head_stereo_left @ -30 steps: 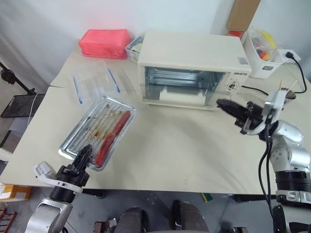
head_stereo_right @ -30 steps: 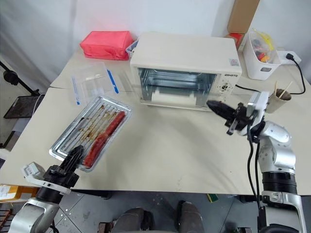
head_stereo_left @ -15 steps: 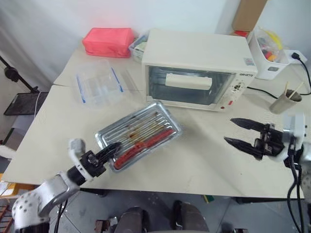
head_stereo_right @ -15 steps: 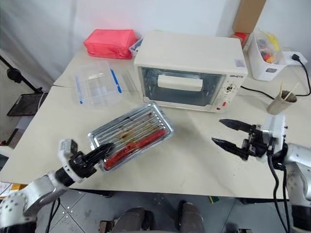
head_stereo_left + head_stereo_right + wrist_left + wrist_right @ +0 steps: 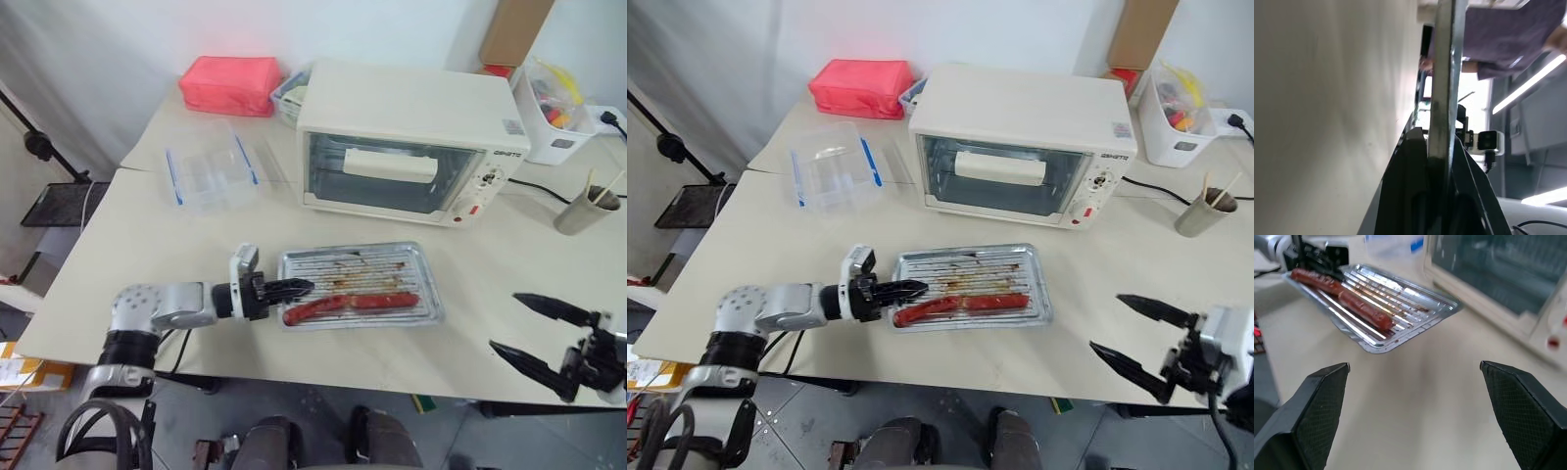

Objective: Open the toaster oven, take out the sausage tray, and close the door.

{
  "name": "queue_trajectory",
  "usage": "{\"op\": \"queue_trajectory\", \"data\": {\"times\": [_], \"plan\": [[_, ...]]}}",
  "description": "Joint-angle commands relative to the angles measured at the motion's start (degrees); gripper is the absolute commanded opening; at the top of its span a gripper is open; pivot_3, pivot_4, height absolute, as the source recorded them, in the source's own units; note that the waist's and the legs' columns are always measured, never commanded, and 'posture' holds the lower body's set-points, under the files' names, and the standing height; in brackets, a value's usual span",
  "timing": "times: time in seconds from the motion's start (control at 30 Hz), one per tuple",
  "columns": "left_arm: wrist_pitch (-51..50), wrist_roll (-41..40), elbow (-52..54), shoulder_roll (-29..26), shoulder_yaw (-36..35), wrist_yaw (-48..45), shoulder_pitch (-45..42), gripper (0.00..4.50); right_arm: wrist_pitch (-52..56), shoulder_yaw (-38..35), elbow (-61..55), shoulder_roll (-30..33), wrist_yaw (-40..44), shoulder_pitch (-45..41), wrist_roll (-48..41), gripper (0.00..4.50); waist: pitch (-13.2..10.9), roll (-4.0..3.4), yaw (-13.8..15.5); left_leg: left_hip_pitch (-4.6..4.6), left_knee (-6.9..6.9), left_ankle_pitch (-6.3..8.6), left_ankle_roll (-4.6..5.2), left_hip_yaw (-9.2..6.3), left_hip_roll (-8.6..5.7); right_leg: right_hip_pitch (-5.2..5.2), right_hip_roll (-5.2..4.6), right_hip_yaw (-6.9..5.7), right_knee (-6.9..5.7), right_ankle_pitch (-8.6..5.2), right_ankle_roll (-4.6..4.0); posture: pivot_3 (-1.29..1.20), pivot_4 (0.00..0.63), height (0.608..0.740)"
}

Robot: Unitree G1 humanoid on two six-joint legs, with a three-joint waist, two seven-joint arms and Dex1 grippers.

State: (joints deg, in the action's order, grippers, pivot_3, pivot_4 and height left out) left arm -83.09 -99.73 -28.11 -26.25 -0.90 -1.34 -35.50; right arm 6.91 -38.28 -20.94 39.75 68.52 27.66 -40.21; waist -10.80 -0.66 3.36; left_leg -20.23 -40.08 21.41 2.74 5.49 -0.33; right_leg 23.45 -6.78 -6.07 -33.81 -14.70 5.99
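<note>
Holding red sausages [image 5: 351, 304], the sausage tray [image 5: 359, 285] lies before the shut toaster oven [image 5: 411, 142].

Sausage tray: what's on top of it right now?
On the sausage tray lie red sausages along its near edge, with brown grease stains on the ridges. The left tool clamps its left rim, covering that bit.

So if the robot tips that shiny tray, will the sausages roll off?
Probably not far: the sausage tray has a raised rim and ridges that should catch the sausages. It looks thin and light, so it may flex, since the left gripper pinches just one end. The grease stains could make things slippery.
</note>
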Motion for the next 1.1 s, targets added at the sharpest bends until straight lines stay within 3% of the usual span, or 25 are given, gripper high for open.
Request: {"op": "queue_trajectory", "data": {"times": [0.03,0.27,0.5,0.63,0.77,0.83,0.93,1.03,1.1], "plan": [[-0.4,8.7,-4.1,3.6,1.6,-3.8,-4.1,0.00,-2.3,-2.9,-3.9,-2.3,0.5,4.3,-0.4,4.46,0.0,-0.02,0.3,0.00,0.00,0.05,-0.14,0.02,-0.01,-0.01,-0.01,0.04,0.02,0.03,0.05,0.00,0.150,0.740],[-1.5,26.1,-8.3,7.6,2.9,-11.1,-10.9,0.00,-4.6,-2.6,-5.9,-4.8,-0.7,7.8,0.1,4.46,0.2,-0.30,1.4,0.09,0.04,0.01,-0.27,-0.05,-0.39,-0.06,-0.77,0.13,0.12,0.13,0.21,0.00,0.150,0.740],[-2.6,36.4,-5.2,8.1,2.3,-18.5,-12.3,2.13,-4.8,-0.7,-4.4,-3.9,-1.7,5.4,0.9,4.50,0.2,-0.30,1.3,0.02,0.10,0.02,-0.26,-0.10,-0.46,0.03,-0.96,0.11,0.13,0.15,0.26,0.00,0.150,0.740],[-0.2,40.1,2.8,5.0,2.1,-23.2,-9.3,3.38,-4.5,0.8,-3.8,-3.4,-1.8,3.4,1.5,4.50,0.2,-0.24,1.0,0.00,0.11,0.01,-0.26,-0.11,-0.44,0.04,-1.00,0.11,0.15,0.15,0.26,0.00,0.150,0.740],[12.3,49.4,17.2,-3.9,9.2,-33.5,-1.8,4.42,-4.2,2.1,-3.0,-2.7,-1.8,1.5,1.9,4.50,0.2,-0.22,-0.7,0.06,0.18,0.06,-0.36,-0.10,-0.28,0.06,-0.93,0.11,0.15,0.10,0.17,0.00,0.150,0.740],[23.9,55.9,24.4,-11.1,12.5,-42.0,3.9,4.49,-4.1,2.9,-1.9,-1.9,-1.5,-0.1,2.1,4.50,0.2,-0.22,-2.0,0.11,0.23,0.05,-0.48,-0.04,-0.17,0.06,-0.78,0.12,0.15,0.05,0.09,0.00,0.150,0.740],[43.8,64.1,27.6,-17.7,11.5,-52.2,11.5,4.49,-4.1,4.1,-0.1,-0.9,-1.2,-2.5,2.3,4.50,0.2,-0.20,-2.8,0.48,0.64,-0.02,-0.84,0.13,-0.05,0.00,-0.68,0.17,0.11,-0.09,-0.17,0.00,0.150,0.740],[61.8,68.7,26.7,-20.0,5.9,-58.8,18.3,4.49,-4.3,5.6,2.0,0.0,-0.7,-5.4,2.7,4.50,0.2,-0.22,-3.4,0.78,1.07,-0.12,-1.01,0.29,0.08,0.04,-0.65,0.23,0.06,-0.24,-0.43,0.00,0.150,0.740],[68.7,69.0,25.8,-19.0,1.2,-59.5,20.7,4.49,-4.5,6.4,3.1,0.4,-0.3,-7.1,3.0,4.50,0.1,-0.20,-3.3,0.72,1.12,-0.13,-1.00,0.28,0.16,0.17,-0.64,0.21,0.03,-0.29,-0.53,0.00,0.150,0.740]]}}
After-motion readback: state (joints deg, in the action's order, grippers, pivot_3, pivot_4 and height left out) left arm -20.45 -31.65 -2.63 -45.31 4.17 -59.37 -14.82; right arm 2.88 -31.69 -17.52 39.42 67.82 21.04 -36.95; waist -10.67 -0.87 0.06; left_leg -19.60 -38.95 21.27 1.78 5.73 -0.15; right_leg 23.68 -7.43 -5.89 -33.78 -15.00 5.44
